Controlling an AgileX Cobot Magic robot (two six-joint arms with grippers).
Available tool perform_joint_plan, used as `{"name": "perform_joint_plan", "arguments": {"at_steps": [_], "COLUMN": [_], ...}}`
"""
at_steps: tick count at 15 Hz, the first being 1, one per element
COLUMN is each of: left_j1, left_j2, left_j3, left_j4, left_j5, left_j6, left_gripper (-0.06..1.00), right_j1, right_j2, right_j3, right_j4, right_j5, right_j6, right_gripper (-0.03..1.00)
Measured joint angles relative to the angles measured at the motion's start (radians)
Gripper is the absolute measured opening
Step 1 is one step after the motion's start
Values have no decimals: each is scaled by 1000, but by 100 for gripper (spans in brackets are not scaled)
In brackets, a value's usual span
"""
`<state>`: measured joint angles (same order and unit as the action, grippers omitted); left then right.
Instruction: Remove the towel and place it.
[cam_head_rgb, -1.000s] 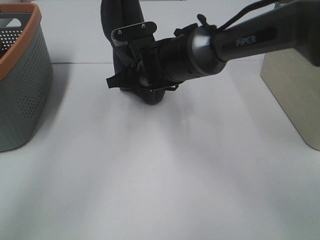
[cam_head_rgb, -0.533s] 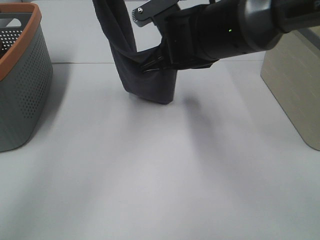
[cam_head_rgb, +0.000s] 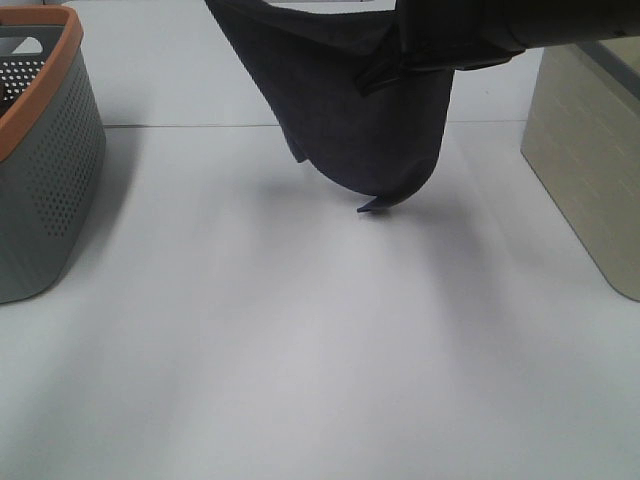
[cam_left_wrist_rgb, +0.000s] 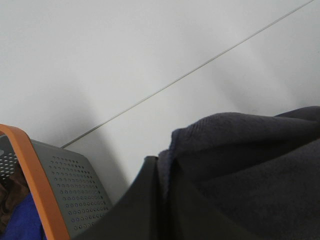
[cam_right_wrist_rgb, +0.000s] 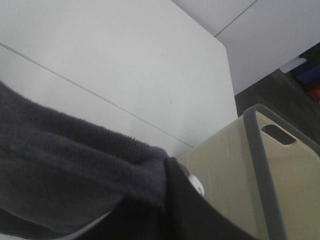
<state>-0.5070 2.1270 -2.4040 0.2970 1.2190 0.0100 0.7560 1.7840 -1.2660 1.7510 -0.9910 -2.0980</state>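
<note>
1. Exterior high: the towel (cam_head_rgb: 350, 110) hangs spread in the upper middle of the frame, over the white table (cam_head_rgb: 300, 350). At upper right the right gripper (cam_head_rgb: 385, 72) pinches it. A grey basket (cam_head_rgb: 50, 170) is at the left edge and a beige bin (cam_head_rgb: 590, 170) at the right edge.
2. Left wrist: the left gripper (cam_left_wrist_rgb: 159, 200) is clamped tight on a towel (cam_left_wrist_rgb: 250, 165) fold, with the basket (cam_left_wrist_rgb: 65, 190) nearby.
3. Right wrist: the right gripper (cam_right_wrist_rgb: 169, 200) is closed on the towel (cam_right_wrist_rgb: 65, 165) hem, with the bin (cam_right_wrist_rgb: 250, 170) beyond.
</note>
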Motion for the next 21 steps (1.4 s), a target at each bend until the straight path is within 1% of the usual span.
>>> {"name": "perform_joint_plan", "arguments": {"at_steps": [1,2,4,5,7,8,10,12,13,14,15,16,17,18,20,21], "left_j1": [0,0,9,25,84,102,107,107,107,107,107,107,107,107,107,107], "left_j2": [-16,-31,-56,-61,-61,-61,-60,-52,-41,-27,-12,15,29,42,76,86], "left_j3": [0,0,-6,-7,-7,-7,-7,-7,-7,-7,-7,-7,-7,-7,-7,-7], "left_j4": [-6,-31,-113,-147,-208,-218,-229,-234,-234,-228,-219,-213,-210,-205,-165,-153], "left_j5": [0,0,0,0,0,0,0,0,0,-12,-46,-139,-205,-292,-457,-493], "left_j6": [-10,-20,-46,-80,-156,-169,-173,-175,-181,-191,-208,-229,-232,-243,-275,-281], "left_gripper": [0,0,0,0,0,0,0,0,0,0,0,0,0,0,0,0], "right_j1": [0,0,0,0,0,0,0,0,0,-11,-20,-89,-143,-199,-299,-325], "right_j2": [0,0,-2,-2,-12,-26,-58,-74,-74,-72,-72,-72,-72,-72,-50,-37], "right_j3": [0,1,3,3,17,29,36,37,38,38,38,38,38,38,8,-12], "right_j4": [0,0,0,0,0,0,0,0,-11,-71,-95,-159,-184,-223,-319,-348], "right_j5": [-9,-9,-16,-26,-30,-29,-18,24,47,81,97,166,225,313,469,499], "right_j6": [-11,-17,-25,-26,-14,-7,0,23,34,73,94,187,230,288,450,490], "right_gripper": [2,2,2,2,2,2,2,2,2,2,2,2,2,2,2,2]}}
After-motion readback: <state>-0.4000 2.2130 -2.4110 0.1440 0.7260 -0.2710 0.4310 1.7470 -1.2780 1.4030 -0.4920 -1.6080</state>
